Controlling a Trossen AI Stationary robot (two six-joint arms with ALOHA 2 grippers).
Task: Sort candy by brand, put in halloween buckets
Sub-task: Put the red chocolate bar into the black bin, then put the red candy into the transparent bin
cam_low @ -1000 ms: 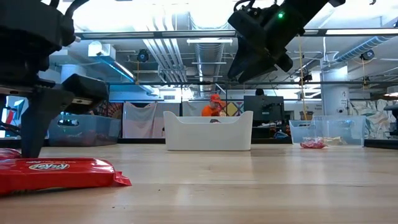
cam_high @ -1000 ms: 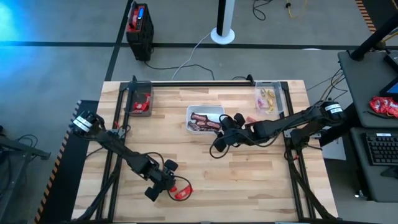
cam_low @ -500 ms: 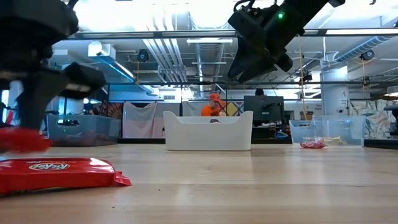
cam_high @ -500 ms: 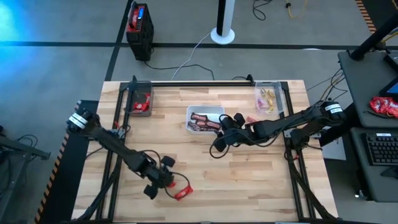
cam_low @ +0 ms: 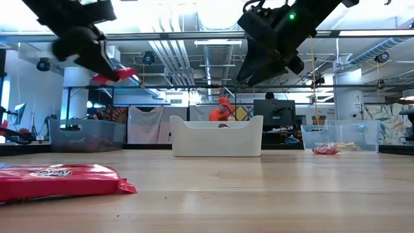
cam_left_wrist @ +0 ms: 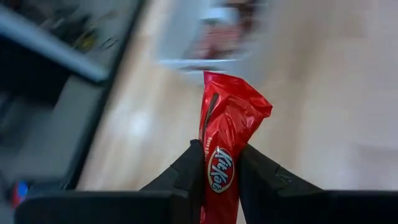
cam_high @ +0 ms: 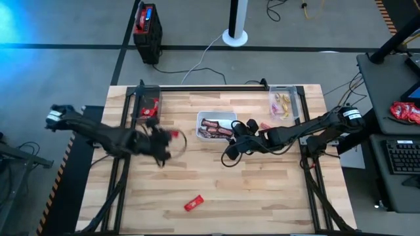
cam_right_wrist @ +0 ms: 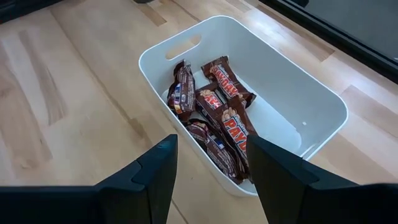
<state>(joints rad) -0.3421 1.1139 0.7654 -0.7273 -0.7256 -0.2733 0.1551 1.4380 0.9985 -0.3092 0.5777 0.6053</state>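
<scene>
The left gripper [cam_left_wrist: 219,163] has its fingers pinched on a red-wrapped candy bar [cam_left_wrist: 225,149], gripping it across the lower half of the wrapper so that the longer part stands free beyond the tips. In the high view that gripper [cam_high: 163,139] is carried above the bench [cam_high: 262,190], between its middle and the clear tub [cam_high: 147,105] at the far left corner, where more red wrappers lie. A bar like this looks light and fairly stiff inside, but the glossy film is slippery and crinkles, so a squeeze across the flat faces near the middle should hold better than one on a crimped end (the sealed ends could fold or slide out).

A second red bar [cam_high: 193,203] lies flat on the bench near the front edge, well apart from every bin; it would best be taken across its narrow width. The right gripper [cam_high: 231,152] hangs with fingers spread and nothing between them, just beside the white tray [cam_right_wrist: 311,99], which holds the dark brown bars [cam_right_wrist: 214,109]. The other clear tub [cam_high: 285,99] at the far right corner holds yellow-gold pieces, with a small red piece [cam_high: 264,124] loose on the bench close by
</scene>
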